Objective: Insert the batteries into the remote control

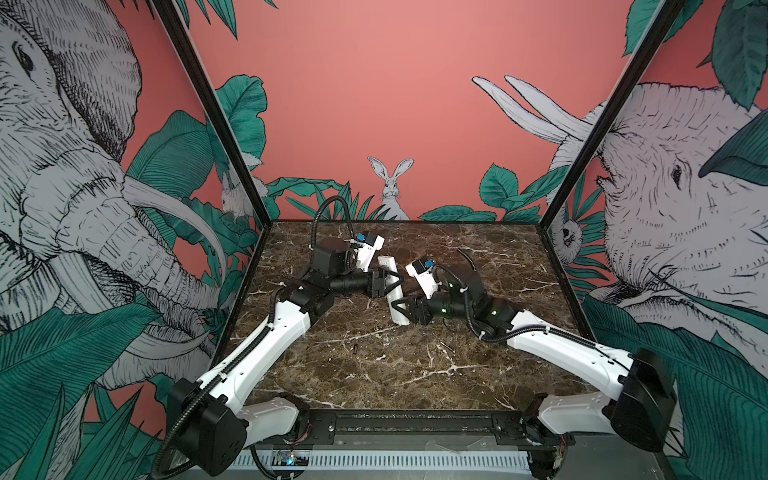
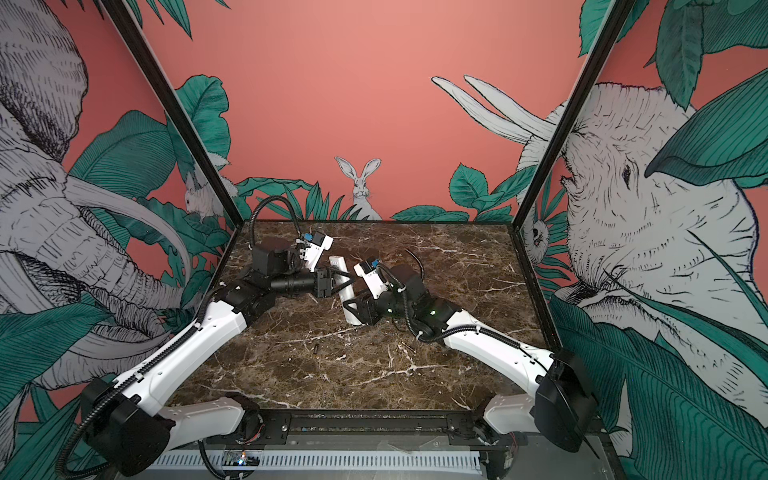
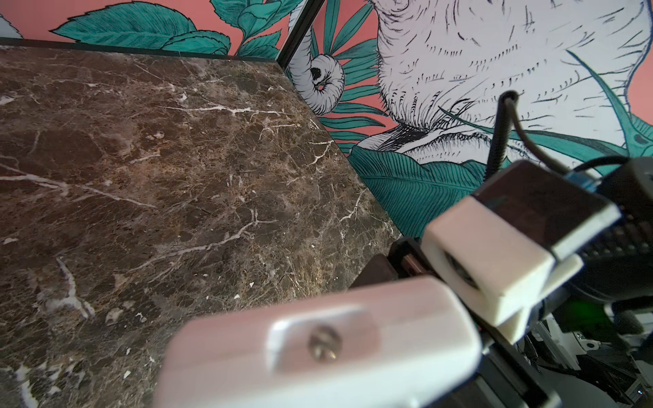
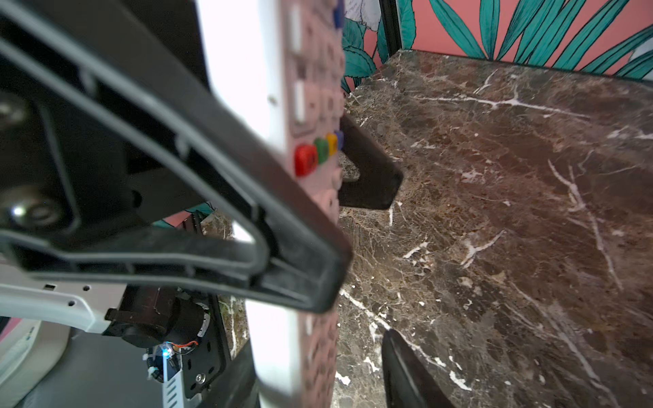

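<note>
No word, number or brand name can be read anywhere. Any marks on the buttons of the remote control (image 4: 282,106) are too blurred to make out in the right wrist view and too small in both top views.

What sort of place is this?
Probably a staged robot test cell: dark brown marble-look tabletop, jungle-mural printed wall panels between black frame posts, two white robot arms mounted in front.
</note>
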{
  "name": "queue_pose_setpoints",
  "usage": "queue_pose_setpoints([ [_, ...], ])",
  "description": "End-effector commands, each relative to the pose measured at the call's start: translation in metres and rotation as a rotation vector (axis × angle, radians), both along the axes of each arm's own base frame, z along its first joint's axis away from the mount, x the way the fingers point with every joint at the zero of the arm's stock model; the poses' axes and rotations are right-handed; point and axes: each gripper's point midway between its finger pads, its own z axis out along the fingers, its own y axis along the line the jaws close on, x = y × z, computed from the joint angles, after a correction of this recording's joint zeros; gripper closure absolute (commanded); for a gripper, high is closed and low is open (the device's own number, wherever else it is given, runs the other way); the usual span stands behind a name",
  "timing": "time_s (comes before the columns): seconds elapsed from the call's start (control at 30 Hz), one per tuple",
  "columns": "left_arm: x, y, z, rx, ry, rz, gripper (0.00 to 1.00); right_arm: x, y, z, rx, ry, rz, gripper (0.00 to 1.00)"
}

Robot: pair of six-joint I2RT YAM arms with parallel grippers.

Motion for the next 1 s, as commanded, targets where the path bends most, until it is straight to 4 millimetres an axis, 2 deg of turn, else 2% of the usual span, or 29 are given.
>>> queue_pose_setpoints([
  [0.0,-0.008,0.001,0.013,-0.026,-0.026,-0.017,0.82,0.005,0.008,0.019,0.069,-0.021,0.004,0.58],
  [0.1,-0.007,-0.001,0.014,-0.033,-0.027,-0.018,0.82,0.005,0.009,0.018,0.081,0.000,-0.002,0.68],
  [0.27,-0.008,-0.003,0.019,-0.054,-0.033,-0.034,0.78,0.002,0.008,0.021,0.105,0.028,0.001,0.74],
  [0.37,-0.013,-0.005,0.025,-0.086,-0.051,-0.063,0.59,0.002,0.004,0.026,0.131,0.047,-0.005,0.76],
  [0.47,-0.028,-0.008,0.040,-0.147,-0.116,-0.139,0.27,-0.002,-0.002,0.038,0.196,0.068,0.011,0.77],
  [0.5,-0.031,-0.008,0.044,-0.164,-0.139,-0.151,0.20,-0.004,-0.005,0.043,0.223,0.070,0.018,0.78],
  [0.57,-0.038,-0.007,0.050,-0.178,-0.170,-0.176,0.10,-0.009,-0.011,0.052,0.271,0.079,0.032,0.78],
  [0.77,-0.056,-0.014,0.063,-0.239,-0.190,-0.317,0.09,-0.031,-0.021,0.068,0.332,0.123,0.134,0.79],
  [0.97,-0.064,-0.020,0.068,-0.241,-0.187,-0.435,0.15,-0.056,-0.029,0.078,0.340,0.142,0.253,0.80],
])
